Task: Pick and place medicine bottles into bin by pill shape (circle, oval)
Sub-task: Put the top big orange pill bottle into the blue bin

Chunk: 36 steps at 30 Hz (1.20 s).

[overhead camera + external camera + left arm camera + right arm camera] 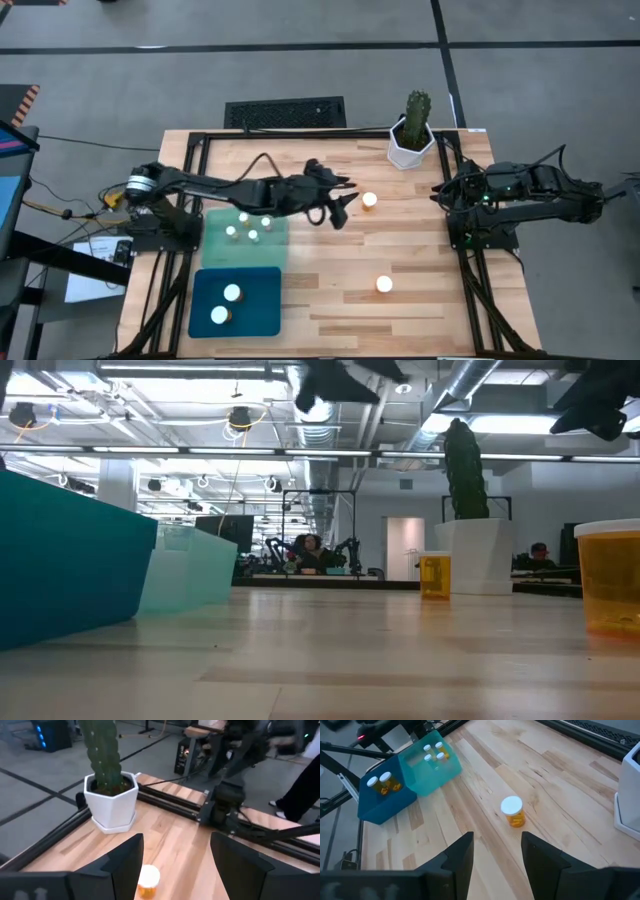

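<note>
One medicine bottle, with a white cap and amber body, stands on the table's middle. It also shows in the left wrist view and the low view. My left gripper is open and hovers just left of it, raised above the table. In the left wrist view the bottle shows low between the fingers, untouched. A second bottle stands nearer the front edge. My right gripper is open and empty at the table's right edge, and a standing bottle shows ahead of it.
A light teal tray holds several bottles. A dark blue tray in front of it holds two. A white pot with a green cactus stands at the far edge. A black frame runs along the table's sides.
</note>
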Tool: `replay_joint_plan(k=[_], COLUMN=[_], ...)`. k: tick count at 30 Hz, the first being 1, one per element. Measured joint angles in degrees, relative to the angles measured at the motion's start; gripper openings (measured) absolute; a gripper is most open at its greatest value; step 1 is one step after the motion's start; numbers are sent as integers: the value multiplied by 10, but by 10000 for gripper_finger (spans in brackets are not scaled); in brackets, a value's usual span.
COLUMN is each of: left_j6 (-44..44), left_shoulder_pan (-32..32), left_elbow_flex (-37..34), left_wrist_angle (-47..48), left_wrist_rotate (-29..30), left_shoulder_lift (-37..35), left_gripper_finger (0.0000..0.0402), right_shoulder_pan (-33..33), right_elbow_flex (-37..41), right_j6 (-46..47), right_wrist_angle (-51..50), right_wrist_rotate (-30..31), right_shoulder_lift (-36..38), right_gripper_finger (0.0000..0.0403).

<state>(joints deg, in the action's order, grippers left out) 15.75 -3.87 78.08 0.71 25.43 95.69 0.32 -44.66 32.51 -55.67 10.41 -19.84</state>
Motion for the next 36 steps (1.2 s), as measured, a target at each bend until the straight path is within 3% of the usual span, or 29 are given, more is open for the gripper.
replay_joint_plan(k=[10,16,23,36], left_j6=[-21,-32,-84,-94], left_shoulder_pan=[44,54,59,64], left_elbow_flex=[0,0,45,195], left_wrist_angle=[-153,-184,-182,-46], left_wrist_rotate=[-32,-42,-86,-52], left_shoulder_lift=[121,173,233,347], left_gripper_finger=[225,225,232,297], right_shoulder_pan=[0,0,0,0], right_elbow_flex=[0,0,0,0], right_j6=[0,0,-1,0], right_wrist_angle=[0,-1,-4,-31], right_wrist_rotate=[0,0,0,0], right_shoulder_lift=[0,0,0,0], right_gripper_finger=[175,175,175,175])
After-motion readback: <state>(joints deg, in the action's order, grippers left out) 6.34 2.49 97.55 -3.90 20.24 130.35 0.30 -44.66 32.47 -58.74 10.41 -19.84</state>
